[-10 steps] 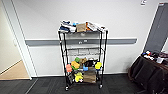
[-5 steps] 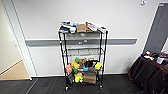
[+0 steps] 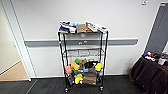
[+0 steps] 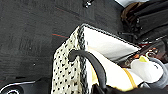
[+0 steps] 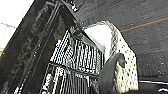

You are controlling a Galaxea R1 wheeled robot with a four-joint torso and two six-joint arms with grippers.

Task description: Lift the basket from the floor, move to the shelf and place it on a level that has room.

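Shelf centred ahead, as half second ago: slight visible approach, basket off floor, carried by dark handles. Second level bare, likely target. Finger state: cannot tell.

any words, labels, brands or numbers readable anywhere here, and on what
None can be read.
Boxes on the shelf's top tier: printed patches, too blurred to read.
Cardboard box on the bottom tier: no legible print.
Small fitting high on the wall: any marking too small to tell.
Basket: perforated pattern, no lettering seen.
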